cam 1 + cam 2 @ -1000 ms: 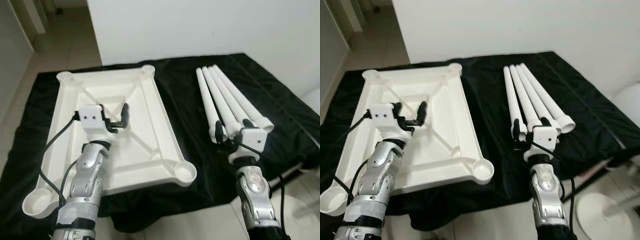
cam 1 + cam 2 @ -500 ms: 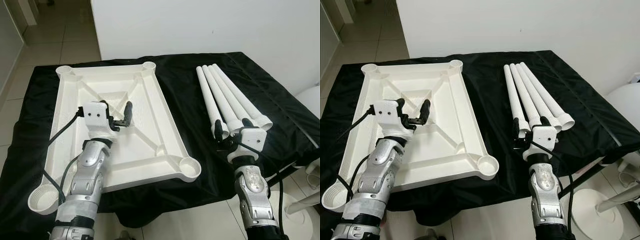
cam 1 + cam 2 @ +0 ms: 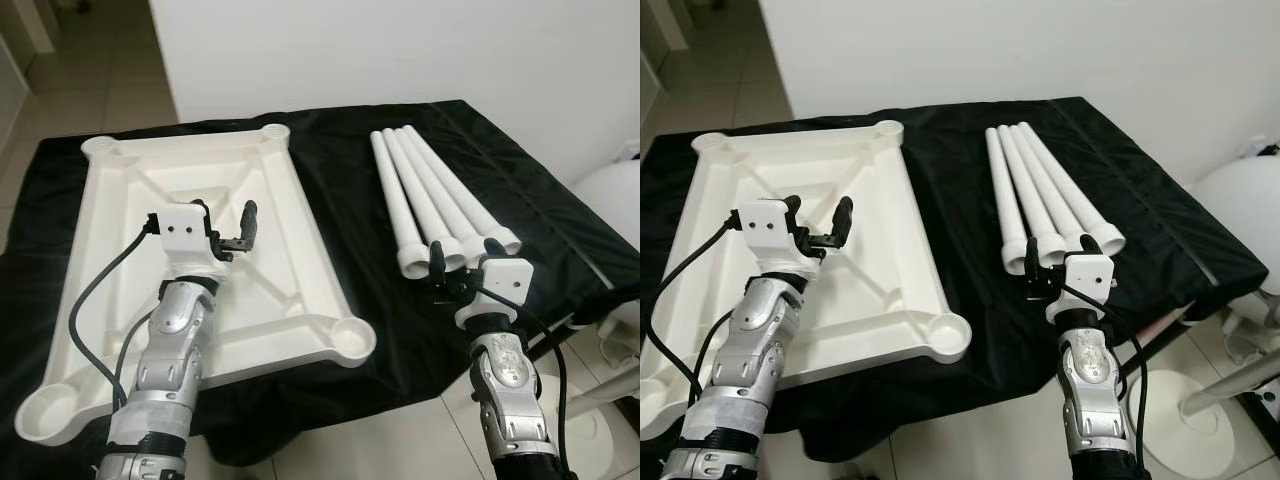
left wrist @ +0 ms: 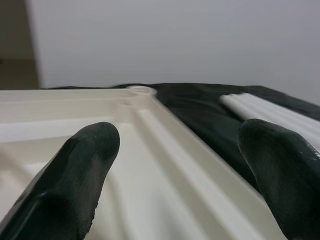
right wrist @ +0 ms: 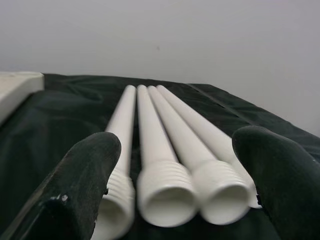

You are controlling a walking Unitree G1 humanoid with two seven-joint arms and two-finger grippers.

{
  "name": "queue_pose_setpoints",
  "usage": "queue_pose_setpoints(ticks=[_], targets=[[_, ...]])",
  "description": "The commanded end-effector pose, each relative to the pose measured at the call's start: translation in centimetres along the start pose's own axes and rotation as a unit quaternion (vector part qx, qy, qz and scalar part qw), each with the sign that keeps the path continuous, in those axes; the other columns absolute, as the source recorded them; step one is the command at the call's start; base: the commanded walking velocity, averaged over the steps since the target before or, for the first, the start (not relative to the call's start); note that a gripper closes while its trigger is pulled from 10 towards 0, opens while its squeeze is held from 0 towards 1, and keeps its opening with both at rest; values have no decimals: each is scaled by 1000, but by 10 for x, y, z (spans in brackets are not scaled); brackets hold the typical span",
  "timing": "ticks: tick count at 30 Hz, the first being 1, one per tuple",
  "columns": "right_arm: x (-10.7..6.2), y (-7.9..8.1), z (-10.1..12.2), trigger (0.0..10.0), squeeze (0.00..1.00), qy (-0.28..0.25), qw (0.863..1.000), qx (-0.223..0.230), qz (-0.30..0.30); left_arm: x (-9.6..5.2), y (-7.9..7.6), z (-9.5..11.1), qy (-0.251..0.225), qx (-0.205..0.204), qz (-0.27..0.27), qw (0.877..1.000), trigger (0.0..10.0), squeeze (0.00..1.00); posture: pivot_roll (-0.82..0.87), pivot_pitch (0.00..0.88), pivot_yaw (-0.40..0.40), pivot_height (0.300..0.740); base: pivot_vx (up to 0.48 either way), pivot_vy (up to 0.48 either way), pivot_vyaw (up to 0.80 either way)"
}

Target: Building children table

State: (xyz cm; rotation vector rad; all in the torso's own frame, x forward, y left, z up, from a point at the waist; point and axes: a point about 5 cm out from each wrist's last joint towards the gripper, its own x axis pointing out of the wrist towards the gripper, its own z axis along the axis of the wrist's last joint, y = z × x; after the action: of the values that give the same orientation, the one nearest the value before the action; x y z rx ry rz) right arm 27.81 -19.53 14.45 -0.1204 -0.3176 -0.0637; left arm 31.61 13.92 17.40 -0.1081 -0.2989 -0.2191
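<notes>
The white table top (image 3: 290, 200) is laid upside down on the black cloth (image 3: 350, 190) that covers the surface. The left tool (image 3: 232, 232) is held over the middle of its ribbed underside, fingers (image 4: 75, 180) spread wide and nothing gripped; a corner socket (image 4: 140, 90) is seen beyond and between the fingers. Four white table legs (image 3: 425, 195) are laid side by side on the cloth, directly ahead of the right tool (image 3: 450, 275), with their threaded open ends (image 5: 167, 192) turned toward it. The right tool is held just short of those ends, fingers (image 5: 80, 185) wide apart, with nothing grasped. A white wall (image 3: 400, 50) is seen beyond the surface.
</notes>
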Motion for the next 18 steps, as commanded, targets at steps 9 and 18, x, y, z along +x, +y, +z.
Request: queue_pose_setpoints(ticks=[9,18], targets=[[0,2,1,10000,0,-3,1000,4,5,-4,5,-1,1,6,14,1000,10000,0,50,68,-25,740,0,-219,0],[0,2,2,10000,0,-2,1000,3,6,-3,8,-1,-1,-3,28,1000,10000,0,50,70,-26,740,0,0,0]])
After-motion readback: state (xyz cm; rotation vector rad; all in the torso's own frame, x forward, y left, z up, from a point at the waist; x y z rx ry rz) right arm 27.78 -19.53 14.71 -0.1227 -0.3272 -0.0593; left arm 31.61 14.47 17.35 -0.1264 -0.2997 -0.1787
